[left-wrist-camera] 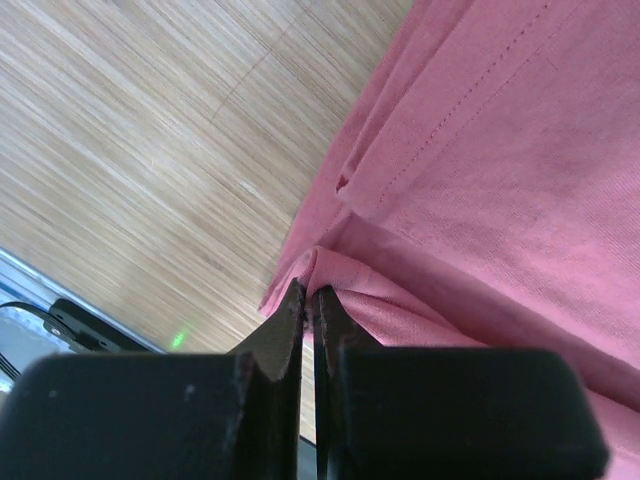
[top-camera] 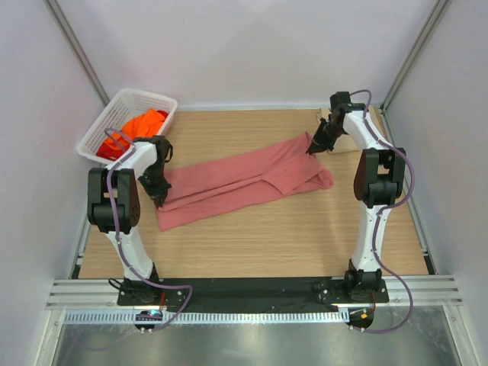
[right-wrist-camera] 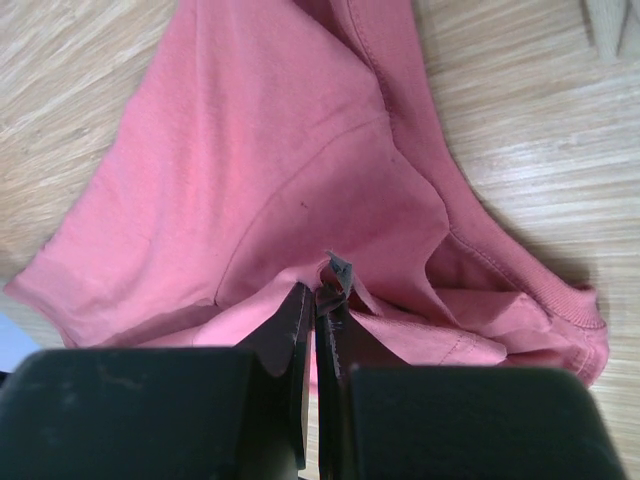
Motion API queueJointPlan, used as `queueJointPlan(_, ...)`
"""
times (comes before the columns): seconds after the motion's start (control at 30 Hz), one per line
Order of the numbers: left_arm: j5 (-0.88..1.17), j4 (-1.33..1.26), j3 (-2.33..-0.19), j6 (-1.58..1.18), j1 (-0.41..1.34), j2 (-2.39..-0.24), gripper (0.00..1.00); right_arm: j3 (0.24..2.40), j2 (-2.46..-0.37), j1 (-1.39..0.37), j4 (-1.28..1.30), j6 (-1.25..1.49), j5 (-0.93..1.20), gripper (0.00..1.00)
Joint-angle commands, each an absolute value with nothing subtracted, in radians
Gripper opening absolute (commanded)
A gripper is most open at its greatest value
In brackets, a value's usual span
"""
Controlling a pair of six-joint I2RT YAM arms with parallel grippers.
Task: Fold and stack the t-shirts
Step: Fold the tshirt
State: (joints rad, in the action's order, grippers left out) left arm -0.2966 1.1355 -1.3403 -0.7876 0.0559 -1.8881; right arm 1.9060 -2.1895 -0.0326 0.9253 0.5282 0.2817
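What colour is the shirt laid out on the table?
The t-shirt is a dusty salmon-pink; the right wrist view shows it best.

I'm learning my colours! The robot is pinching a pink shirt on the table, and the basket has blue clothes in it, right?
Not blue. The top view shows the white basket holding bright orange clothes, with a bit of red. The pink t-shirt on the table is pinched, as you said.
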Motion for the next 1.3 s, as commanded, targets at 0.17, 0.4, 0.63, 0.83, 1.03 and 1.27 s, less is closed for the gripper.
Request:
queueJointPlan(0.17, -0.344, 1.135, -1.390, -0.767, 0.038, -1.894, 0.00, 1.971, -2.212, -0.018, 0.920, 0.522, 0.317, 0.02)
queueJointPlan(0.4, -0.333, 1.131, -1.427, -0.749, 0.035, -1.928, 0.00, 1.991, -2.243, -0.015, 0.902, 0.529, 0.342, 0.09)
queueJointPlan(0.63, -0.359, 1.181, -1.497, -0.747, 0.034, -1.907, 0.17, 2.075, -2.304, -0.003, 0.919, 0.552, 0.363, 0.20)
queueJointPlan(0.83, -0.440, 1.264, -1.532, -0.732, 0.034, -1.760, 0.46, 2.264, -2.320, 0.023, 1.073, 0.496, 0.344, 0.44)
queueJointPlan(1.03, -0.261, 1.192, -1.416, -0.677, 0.040, -1.585, 0.54, 2.006, -2.073, 0.011, 1.021, 0.436, 0.276, 0.48)
queueJointPlan(1.27, 0.141, 0.919, -1.192, -0.693, 0.086, -1.525, 0.47, 1.653, -1.933, 0.006, 0.873, 0.465, 0.402, 0.54)
